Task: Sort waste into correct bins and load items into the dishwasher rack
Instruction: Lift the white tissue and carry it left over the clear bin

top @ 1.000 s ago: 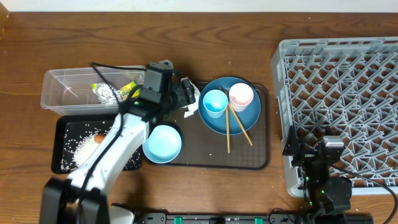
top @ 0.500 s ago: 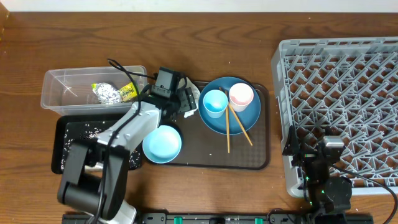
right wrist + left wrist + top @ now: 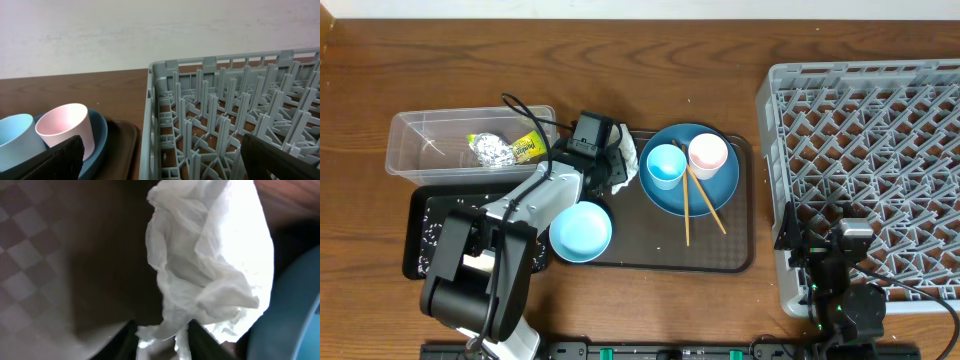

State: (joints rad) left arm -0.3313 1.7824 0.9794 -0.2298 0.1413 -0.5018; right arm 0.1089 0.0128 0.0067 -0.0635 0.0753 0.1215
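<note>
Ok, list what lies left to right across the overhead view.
From the left: clear tub → light-blue bowl → white tissue → blue cup → pink cup → grey rack.

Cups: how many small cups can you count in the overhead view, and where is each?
2. The light-blue cup stands on the dark-blue plate, at its left; the pink cup stands beside it, same plate. No others show.

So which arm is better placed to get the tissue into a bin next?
Left. Its claw is closing on the tissue at the brown tray's edge, and the clear tub sits right beside it. The right claw hangs open at the rack, across the tray from both.
</note>
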